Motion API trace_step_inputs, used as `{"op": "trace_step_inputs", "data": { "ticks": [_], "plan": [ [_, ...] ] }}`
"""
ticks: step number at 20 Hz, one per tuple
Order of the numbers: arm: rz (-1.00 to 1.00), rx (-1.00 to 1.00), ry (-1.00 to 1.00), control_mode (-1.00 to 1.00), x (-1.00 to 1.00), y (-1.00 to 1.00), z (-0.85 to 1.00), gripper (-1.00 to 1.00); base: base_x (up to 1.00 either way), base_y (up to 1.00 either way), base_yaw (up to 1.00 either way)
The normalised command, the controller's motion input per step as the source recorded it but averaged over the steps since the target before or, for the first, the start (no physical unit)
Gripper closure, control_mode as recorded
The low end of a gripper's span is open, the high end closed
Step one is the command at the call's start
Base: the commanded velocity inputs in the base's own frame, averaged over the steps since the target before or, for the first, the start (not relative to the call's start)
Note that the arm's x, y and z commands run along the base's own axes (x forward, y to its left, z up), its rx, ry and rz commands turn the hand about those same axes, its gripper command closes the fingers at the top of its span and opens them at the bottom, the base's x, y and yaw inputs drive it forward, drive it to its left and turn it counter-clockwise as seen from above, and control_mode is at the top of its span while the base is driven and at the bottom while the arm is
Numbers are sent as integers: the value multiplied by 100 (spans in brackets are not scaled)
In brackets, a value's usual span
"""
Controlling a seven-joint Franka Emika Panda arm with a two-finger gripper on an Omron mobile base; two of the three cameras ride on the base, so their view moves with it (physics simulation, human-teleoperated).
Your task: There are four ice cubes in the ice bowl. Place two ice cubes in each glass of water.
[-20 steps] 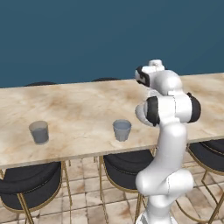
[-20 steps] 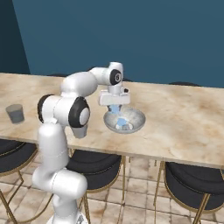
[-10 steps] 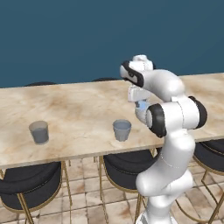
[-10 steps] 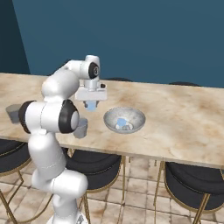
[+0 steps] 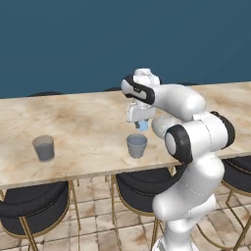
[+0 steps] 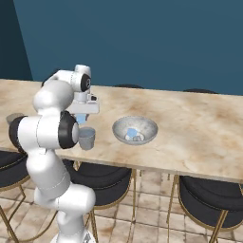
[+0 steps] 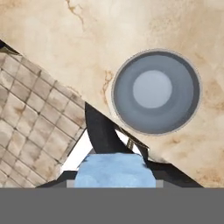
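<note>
Ice, one light-blue translucent ice cube (image 5: 142,125), is being clamped between the jaws of the gripper (image 5: 141,124), which is being held above and just behind the near glass of water (image 5: 137,146). In the hand view the cube (image 7: 114,170) is seen as a pale frosted block, and the round grey tumbler (image 7: 156,92) is lying below it, close to the counter's front edge. The marble counter (image 5: 83,127), beige and veined, is being left open between this glass and the second glass of water (image 5: 44,148), which is standing well apart near the front edge toward the left end. The shallow, mottled ice bowl (image 6: 135,130) is resting near the front edge, just beside the near glass (image 6: 87,138), with further ice cubes (image 6: 133,135) lying inside. Dark round stools (image 5: 34,208) on gold legs are tucked under the front edge.
</note>
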Motion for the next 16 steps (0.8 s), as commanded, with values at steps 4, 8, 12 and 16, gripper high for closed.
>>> {"op": "trace_step_inputs", "data": {
  "ticks": [4, 8, 12, 16],
  "plan": [
    [0, -2, -4, -100, 65, 0, -13, 100, 0, 0, 0],
    [0, -5, -9, -100, 69, 0, -22, 100, 0, 0, 0],
    [0, -1, -2, -100, 40, 2, -17, 100, 0, 0, 0],
    [0, 0, 0, -100, 18, 2, -28, 100, 0, 0, 0]
  ]
}}
